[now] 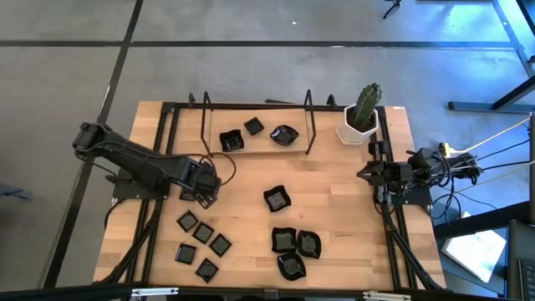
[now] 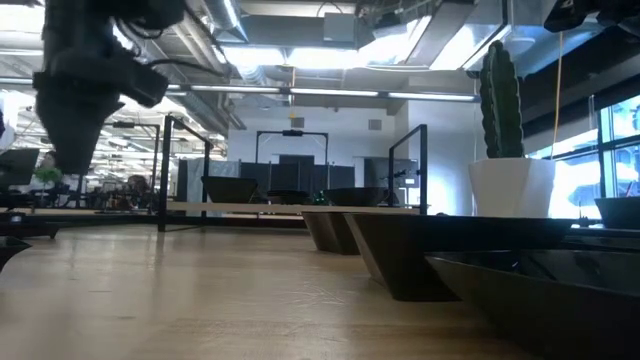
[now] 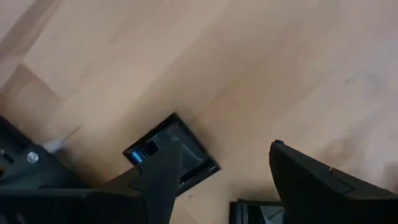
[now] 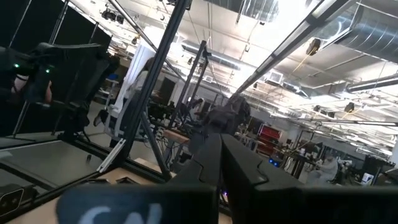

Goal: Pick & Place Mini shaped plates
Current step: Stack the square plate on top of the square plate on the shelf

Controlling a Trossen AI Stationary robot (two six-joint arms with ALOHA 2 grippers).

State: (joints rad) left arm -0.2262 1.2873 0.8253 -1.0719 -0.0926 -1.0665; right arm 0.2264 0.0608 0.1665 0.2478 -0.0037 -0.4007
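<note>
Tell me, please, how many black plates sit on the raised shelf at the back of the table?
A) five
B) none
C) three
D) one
C: the high view shows three black plates on the raised shelf, beside the cactus pot.

Potted cactus, wooden table

bench: pale wood planks, matt, smooth, visible grain; mini shaped plates: glossy black, reflective, look like glazed ceramic or plastic; small square plate just under the left jaws shows blue glare; frame is matt black metal; cactus pot smooth white
</note>
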